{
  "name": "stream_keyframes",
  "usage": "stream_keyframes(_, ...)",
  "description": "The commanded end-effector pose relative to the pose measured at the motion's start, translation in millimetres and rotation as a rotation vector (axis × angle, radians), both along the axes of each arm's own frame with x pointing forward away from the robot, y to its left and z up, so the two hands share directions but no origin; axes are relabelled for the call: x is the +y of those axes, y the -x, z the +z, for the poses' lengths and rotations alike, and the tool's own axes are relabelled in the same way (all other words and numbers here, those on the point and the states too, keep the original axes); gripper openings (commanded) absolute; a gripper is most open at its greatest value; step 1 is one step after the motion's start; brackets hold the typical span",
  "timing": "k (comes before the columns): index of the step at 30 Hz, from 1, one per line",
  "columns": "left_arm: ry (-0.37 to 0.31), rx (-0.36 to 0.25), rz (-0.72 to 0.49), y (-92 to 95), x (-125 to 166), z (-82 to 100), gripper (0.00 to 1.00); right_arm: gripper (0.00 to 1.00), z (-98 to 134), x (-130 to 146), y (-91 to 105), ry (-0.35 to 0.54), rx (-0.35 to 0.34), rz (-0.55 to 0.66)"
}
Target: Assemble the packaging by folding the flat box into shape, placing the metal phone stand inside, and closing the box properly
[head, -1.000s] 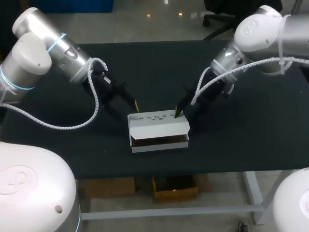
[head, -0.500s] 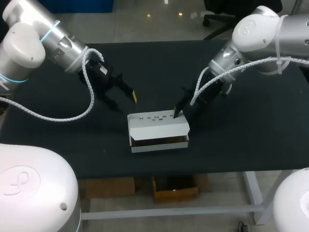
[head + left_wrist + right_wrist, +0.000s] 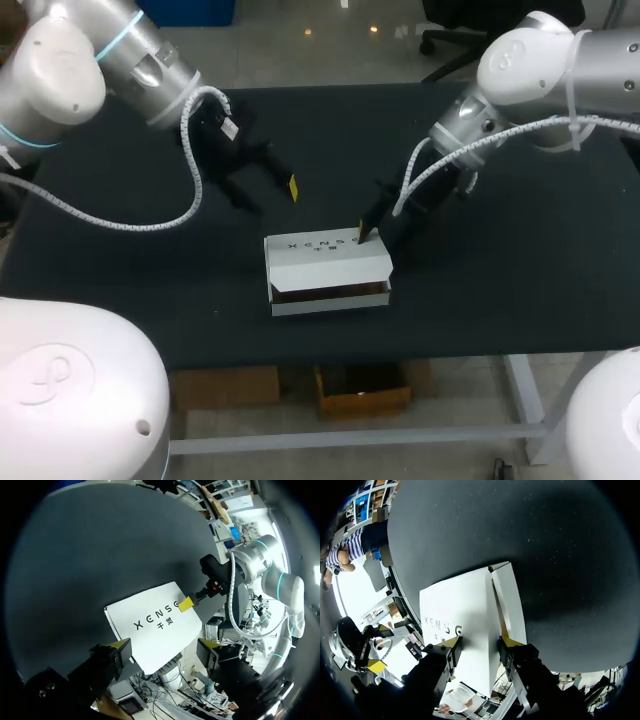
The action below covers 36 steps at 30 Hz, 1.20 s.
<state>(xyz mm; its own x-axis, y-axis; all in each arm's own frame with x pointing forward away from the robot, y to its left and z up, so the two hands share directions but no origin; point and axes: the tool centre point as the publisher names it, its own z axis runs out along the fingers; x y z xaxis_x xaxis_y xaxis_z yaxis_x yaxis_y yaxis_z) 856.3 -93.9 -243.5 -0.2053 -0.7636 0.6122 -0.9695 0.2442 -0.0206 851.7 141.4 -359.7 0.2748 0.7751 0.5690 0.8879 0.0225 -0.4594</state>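
Pushing the lid down flat looks like the job now, so the right gripper (image 3: 481, 641) should press softly and evenly. Its fingers are partly open, resting on the white box (image 3: 325, 258) at its 1 o'clock corner. The box sits mid-worktop (image 3: 520, 260), with a dark gap at 6 o'clock. The left gripper (image 3: 266, 192) hangs at 11 o'clock, fingers apart and empty.
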Motion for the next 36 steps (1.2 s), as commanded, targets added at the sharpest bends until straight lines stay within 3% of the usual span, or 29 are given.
stream_keyframes(1,-0.047,-0.031,-0.021,0.6,-5.4,8.3,0.96,0.46,-2.2,-0.8,-1.3,-0.004,0.005,0.002)
stream_keyframes(15,-0.140,-0.259,-0.285,-6.2,-15.2,20.8,1.00,0.47,-2.2,-0.8,-1.3,-0.004,0.005,0.002)
stream_keyframes(24,-0.279,-0.469,-0.728,9.9,-25.6,20.8,1.00,0.46,-2.2,-0.8,-1.3,-0.004,0.005,0.002)
stream_keyframes(26,-0.299,-0.479,-0.773,15.9,-26.3,19.1,1.00,0.46,-2.2,-0.8,-1.3,-0.004,0.005,0.002)
stream_keyframes(36,-0.299,-0.479,-0.773,15.9,-26.3,19.1,1.00,0.45,-2.2,-0.8,-1.3,-0.004,0.005,0.002)
